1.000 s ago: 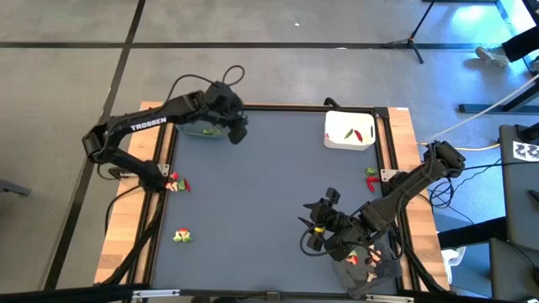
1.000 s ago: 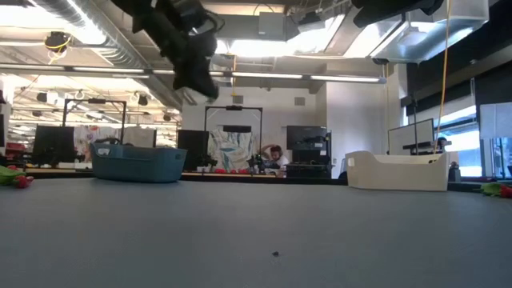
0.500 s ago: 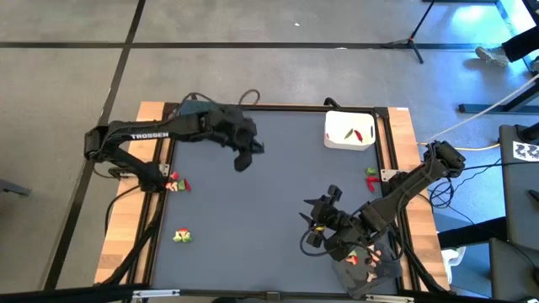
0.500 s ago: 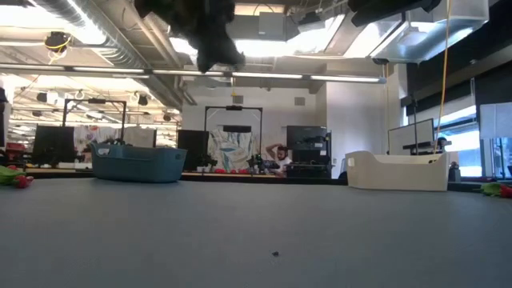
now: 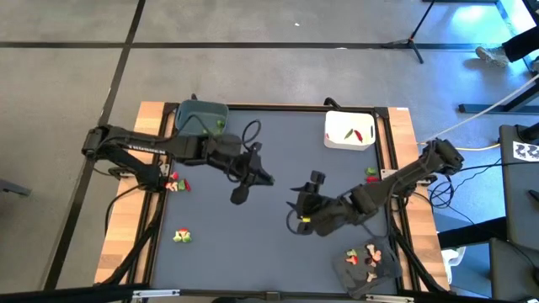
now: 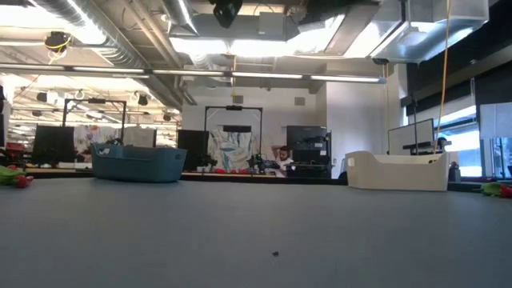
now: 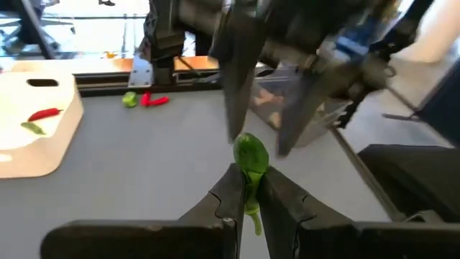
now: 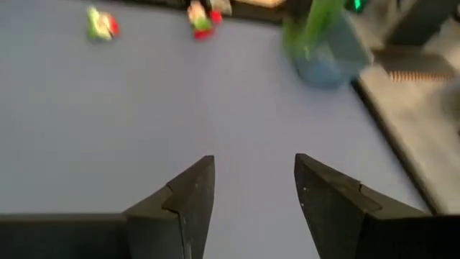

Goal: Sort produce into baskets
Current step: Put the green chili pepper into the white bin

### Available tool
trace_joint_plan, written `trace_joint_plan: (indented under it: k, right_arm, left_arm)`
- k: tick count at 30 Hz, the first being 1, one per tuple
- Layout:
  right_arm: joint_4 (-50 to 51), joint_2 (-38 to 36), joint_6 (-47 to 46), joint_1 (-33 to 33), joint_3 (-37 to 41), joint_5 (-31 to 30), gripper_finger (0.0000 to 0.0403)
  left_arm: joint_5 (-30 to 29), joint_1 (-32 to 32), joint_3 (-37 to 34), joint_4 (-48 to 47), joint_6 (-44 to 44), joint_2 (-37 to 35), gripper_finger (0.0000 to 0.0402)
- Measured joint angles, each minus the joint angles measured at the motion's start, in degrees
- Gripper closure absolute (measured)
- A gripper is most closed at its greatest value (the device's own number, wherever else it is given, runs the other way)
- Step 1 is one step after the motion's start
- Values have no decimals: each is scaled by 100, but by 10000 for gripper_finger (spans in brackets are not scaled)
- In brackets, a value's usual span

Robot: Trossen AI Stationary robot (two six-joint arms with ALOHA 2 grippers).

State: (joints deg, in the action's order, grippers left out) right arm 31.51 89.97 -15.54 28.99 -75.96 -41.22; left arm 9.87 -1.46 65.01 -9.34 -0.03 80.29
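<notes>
The left gripper [image 7: 246,205] is pinching a small glossy green vegetable [image 7: 251,155] over mid-table, and the right gripper [image 8: 248,191] is moving in towards it, 2 fingers spread and empty. The piece is smooth and held only by its stalk end, so it is likely slipping free in any handoff, or the arms are risking a knock. Beyond, the dark grey tray [image 5: 368,271] is holding pale tan pieces, the matte white tub [image 5: 349,130] a red and a green chilli, the blue-grey tub [image 5: 201,116] greens. Loose produce [image 5: 182,236] is lying along both table edges.
</notes>
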Motion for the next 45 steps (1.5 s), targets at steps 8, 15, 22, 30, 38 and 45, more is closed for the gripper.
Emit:
trace_joint_plan:
  k: [8, 15, 22, 30, 38, 45]
  right_arm:
    - [-115, -248, 1475, -119, -988, 14, 210]
    - [-928, -102, 1402, -628, -1067, 1151, 210]
    - [-868, 153, 1257, -689, -1053, 1341, 210]
    - [-864, 160, 1243, -693, -1054, 1342, 235]
    - [-678, 160, 1289, -693, -1059, 1377, 358]
    - [-760, 160, 1341, -691, -1061, 1380, 383]
  left_arm:
    - [-332, -263, 0, -1, 117, 2, 370]
    - [-521, -495, 0, 273, 160, 2, 370]
    - [-880, -698, 0, 310, 377, 2, 370]
    - [-964, -767, 0, 267, 461, 2, 370]
    - [-974, -761, -1, 235, 396, 2, 370]
    - [-963, -747, 0, 276, 207, 4, 369]
